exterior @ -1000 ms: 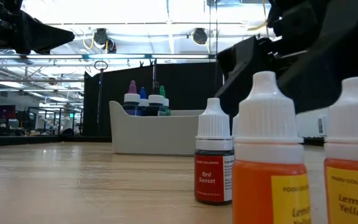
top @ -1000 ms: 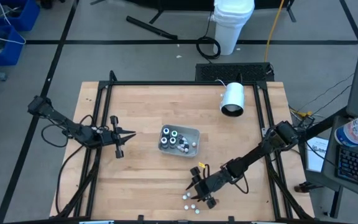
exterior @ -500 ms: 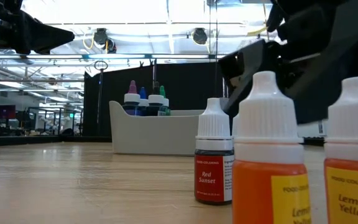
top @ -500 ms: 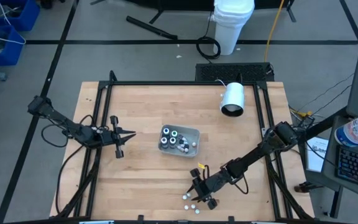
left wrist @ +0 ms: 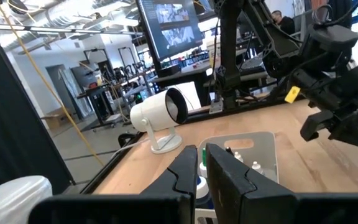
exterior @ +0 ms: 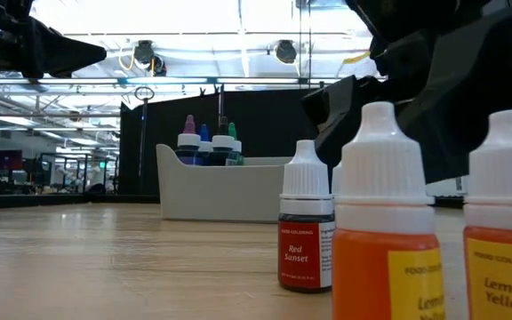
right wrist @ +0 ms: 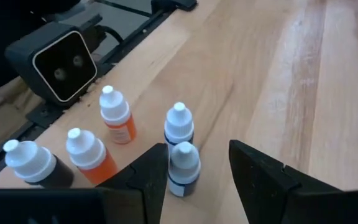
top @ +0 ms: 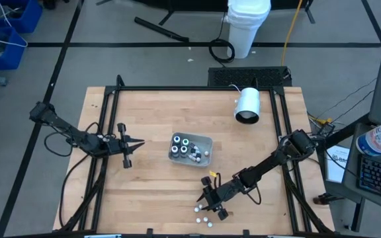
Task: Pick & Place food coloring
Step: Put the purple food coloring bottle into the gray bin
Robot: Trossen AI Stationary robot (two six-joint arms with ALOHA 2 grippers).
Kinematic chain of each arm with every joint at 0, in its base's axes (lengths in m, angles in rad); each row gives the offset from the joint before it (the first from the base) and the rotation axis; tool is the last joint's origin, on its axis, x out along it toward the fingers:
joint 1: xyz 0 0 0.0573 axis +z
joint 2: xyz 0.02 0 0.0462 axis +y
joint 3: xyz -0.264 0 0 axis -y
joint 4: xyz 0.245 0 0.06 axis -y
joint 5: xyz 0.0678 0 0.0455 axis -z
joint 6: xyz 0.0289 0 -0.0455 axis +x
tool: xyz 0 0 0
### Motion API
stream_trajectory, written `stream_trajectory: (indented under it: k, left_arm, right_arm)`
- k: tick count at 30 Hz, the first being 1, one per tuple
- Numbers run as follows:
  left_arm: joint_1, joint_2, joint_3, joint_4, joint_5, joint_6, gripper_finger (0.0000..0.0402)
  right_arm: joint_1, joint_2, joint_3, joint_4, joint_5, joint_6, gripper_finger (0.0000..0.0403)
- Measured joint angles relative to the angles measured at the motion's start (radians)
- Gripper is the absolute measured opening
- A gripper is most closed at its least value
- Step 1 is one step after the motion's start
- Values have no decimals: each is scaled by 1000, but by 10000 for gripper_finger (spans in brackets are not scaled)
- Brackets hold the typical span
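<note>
Several small food coloring bottles with white caps stand on their bases near the table's front edge (top: pixel 204 215). In the right wrist view a pale-capped bottle (right wrist: pixel 184 167) stands between the open fingers of my right gripper (right wrist: pixel 199 180), with a gap on one side. Around it are an orange bottle (right wrist: pixel 118 117), a dark bottle (right wrist: pixel 179 127) and two more. The grey tray (top: pixel 202 140) at mid-table holds other bottles (top: pixel 184 148). My left gripper (top: pixel 140 141) hangs shut at the left, holding nothing.
A white cylinder lamp (top: pixel 247 106) lies at the table's far right. The low camera's black box (right wrist: pixel 59 63) sits just beyond the loose bottles at the front edge. Bare wood lies between the tray and the left arm.
My right gripper has edged slightly down and toward the loose bottles at the front edge. The bottles and the tray have stayed where they were.
</note>
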Motion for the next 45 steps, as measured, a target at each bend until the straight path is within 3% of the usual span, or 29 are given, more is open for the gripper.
stream_trajectory:
  k: [9,20,27,34,45]
  left_arm:
    - [0,0,0,-8,0,0,42]
    - [0,0,0,-8,0,0,42]
    - [0,0,0,-7,0,0,42]
    - [0,0,0,-10,0,0,42]
    - [0,0,0,-11,0,0,42]
  right_arm:
    - [0,0,0,-9,-4,2,132]
    - [0,-1,0,1,-6,3,38]
    - [-1,-2,0,6,2,-1,52]
    - [-2,-100,0,-87,85,-26,42]
    - [-1,-315,-7,-301,347,-58,44]
